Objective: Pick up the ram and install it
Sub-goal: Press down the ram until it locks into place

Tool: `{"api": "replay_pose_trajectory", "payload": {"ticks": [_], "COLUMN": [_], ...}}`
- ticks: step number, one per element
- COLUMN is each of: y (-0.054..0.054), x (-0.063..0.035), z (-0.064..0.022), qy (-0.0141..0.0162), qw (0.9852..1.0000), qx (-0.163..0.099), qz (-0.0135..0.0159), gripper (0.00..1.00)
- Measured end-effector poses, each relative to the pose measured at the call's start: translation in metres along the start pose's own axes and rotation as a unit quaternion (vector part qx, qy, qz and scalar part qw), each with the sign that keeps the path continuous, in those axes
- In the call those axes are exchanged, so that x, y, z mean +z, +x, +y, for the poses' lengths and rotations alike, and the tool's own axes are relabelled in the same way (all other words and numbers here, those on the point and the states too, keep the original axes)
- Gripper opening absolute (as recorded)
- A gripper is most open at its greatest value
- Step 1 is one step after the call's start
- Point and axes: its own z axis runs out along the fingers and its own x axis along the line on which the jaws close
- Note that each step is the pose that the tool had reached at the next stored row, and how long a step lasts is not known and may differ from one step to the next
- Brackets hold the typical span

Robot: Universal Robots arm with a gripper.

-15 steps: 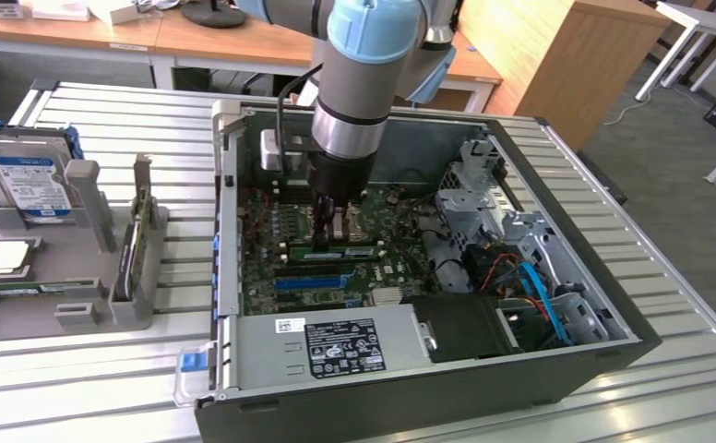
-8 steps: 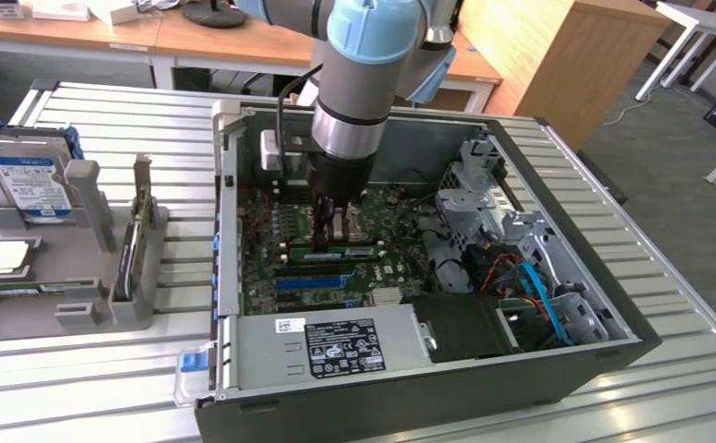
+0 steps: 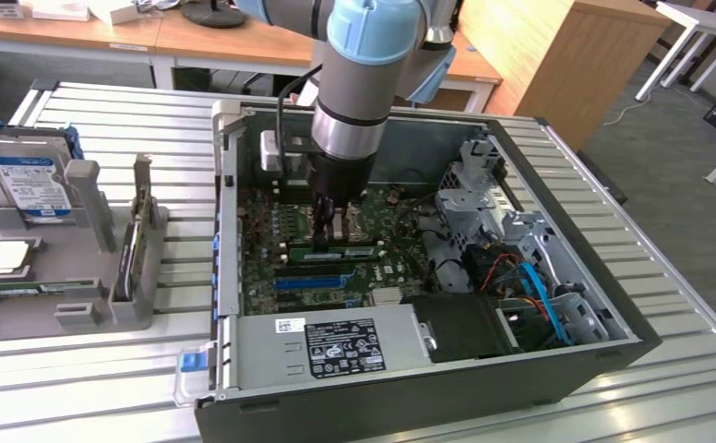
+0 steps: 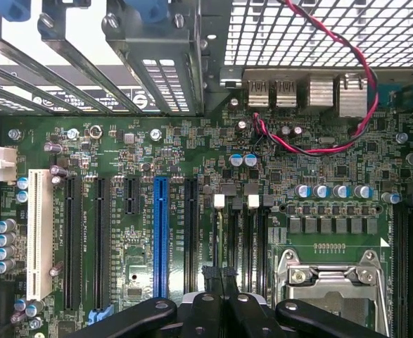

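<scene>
In the exterior view the ram [image 3: 348, 251], a thin green stick with a pale label, stands on edge in a memory slot on the motherboard [image 3: 333, 277] inside the open computer case [image 3: 371, 406]. My gripper [image 3: 324, 242] reaches straight down into the case, its tips at the ram's top edge near one end. In the wrist view the two black fingers [image 4: 207, 282] are pressed together, so the gripper [image 4: 220, 270] is shut. It sits over the dark memory slots with white latches [image 4: 219, 201]. Whether the tips touch the ram I cannot tell.
A bright-blue long slot [image 4: 160, 236] lies beside the memory slots, with the metal processor socket [image 4: 329, 282] on the other side. Drive cages and cables [image 3: 519, 268] crowd the case's right side. A grey fixture [image 3: 51, 295] with a hard drive [image 3: 32, 180] stands at the exterior view's left.
</scene>
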Motion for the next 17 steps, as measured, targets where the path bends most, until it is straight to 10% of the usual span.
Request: {"api": "replay_pose_trajectory", "payload": {"ticks": [17], "y": [0.0], "x": [0.001], "z": [0.0], "qy": [0.0001], "qw": [1.0], "qx": [0.0], "qz": [-0.0001], "gripper": [0.1]}}
